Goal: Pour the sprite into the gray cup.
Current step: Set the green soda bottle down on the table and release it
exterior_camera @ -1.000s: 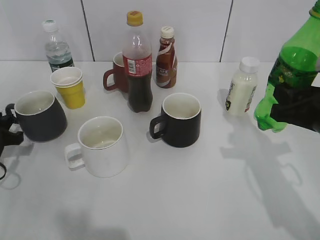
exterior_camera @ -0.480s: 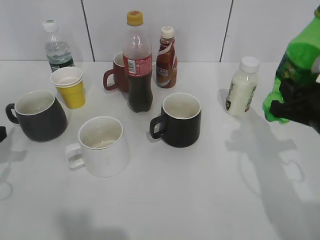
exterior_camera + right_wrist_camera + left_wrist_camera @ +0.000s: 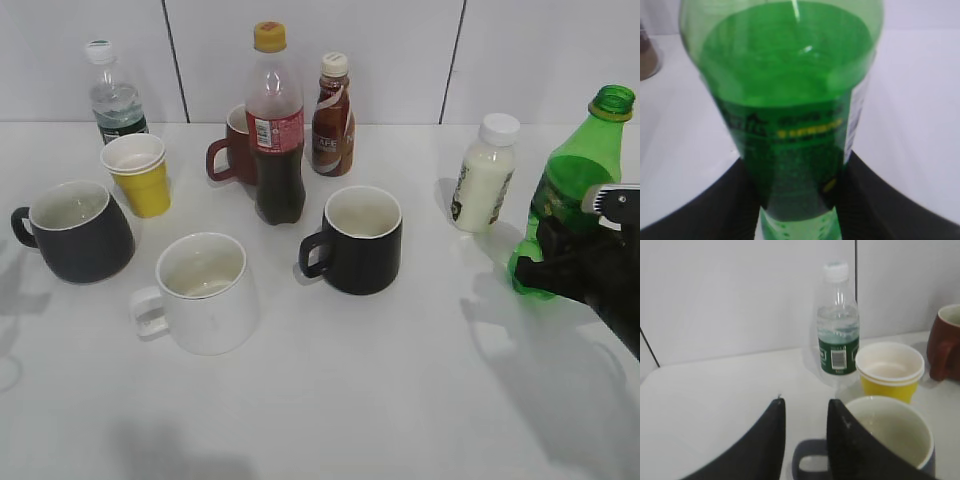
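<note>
The sprite (image 3: 572, 175) is a green bottle with a green cap at the far right of the exterior view, nearly upright, its base at or just above the table. My right gripper (image 3: 560, 262) is shut on its lower body; in the right wrist view the sprite (image 3: 785, 75) fills the space between the jaws (image 3: 797, 162). The gray cup (image 3: 78, 232) stands at the far left, empty, handle to the left. My left gripper (image 3: 806, 402) is open and empty, raised and drawn back from the handle of the gray cup (image 3: 890, 440). It is out of the exterior view.
A white mug (image 3: 205, 292) and a glossy black mug (image 3: 362, 242) stand mid-table. Behind them are a cola bottle (image 3: 277, 130), a brown bottle (image 3: 332, 105), a red mug (image 3: 232, 148), stacked yellow cups (image 3: 137, 175) and a water bottle (image 3: 113, 95). A white bottle (image 3: 485, 175) stands beside the sprite.
The sprite has come down from high at the right edge to table level and stands nearly upright. The left gripper has drawn back off the left edge of the exterior view.
</note>
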Controlling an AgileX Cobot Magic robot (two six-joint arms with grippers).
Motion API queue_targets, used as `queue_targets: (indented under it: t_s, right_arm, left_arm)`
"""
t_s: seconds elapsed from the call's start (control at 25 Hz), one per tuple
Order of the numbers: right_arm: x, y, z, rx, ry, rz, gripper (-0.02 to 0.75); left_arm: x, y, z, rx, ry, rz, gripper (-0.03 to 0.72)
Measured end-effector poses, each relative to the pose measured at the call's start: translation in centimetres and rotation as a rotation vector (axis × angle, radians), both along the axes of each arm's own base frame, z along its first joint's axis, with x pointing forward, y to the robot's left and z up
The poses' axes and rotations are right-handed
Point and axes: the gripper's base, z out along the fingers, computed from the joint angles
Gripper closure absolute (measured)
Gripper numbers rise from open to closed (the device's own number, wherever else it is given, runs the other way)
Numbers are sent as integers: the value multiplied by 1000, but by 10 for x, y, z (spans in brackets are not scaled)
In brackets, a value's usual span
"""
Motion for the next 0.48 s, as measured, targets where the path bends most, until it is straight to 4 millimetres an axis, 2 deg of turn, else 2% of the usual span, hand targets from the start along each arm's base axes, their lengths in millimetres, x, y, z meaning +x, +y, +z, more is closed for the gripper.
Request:
queue_targets:
  t_s: [0.12, 0.2, 0.28, 0.32, 0.4, 0.48]
  right_arm:
    - [0, 0, 0, 1, 0, 1, 417]
    - [0, 0, 0, 1, -1, 1, 311]
    - [0, 0, 1, 4, -2, 3, 166]
    - [0, 0, 3, 8, -7, 5, 127]
    - [0, 1, 14, 18, -47, 8, 90]
    - [1, 1, 30, 6, -113, 17, 88]
  left_arm:
    - [-1, 0, 4, -1, -16, 0, 462]
    - [-1, 0, 4, -10, -15, 2, 461]
    - [-2, 0, 6, -32, -21, 5, 461]
    - [-2, 0, 7, -31, -23, 6, 459]
    - [-3, 0, 9, -36, -28, 7, 457]
    - [-4, 0, 15, -36, -19, 11, 456]
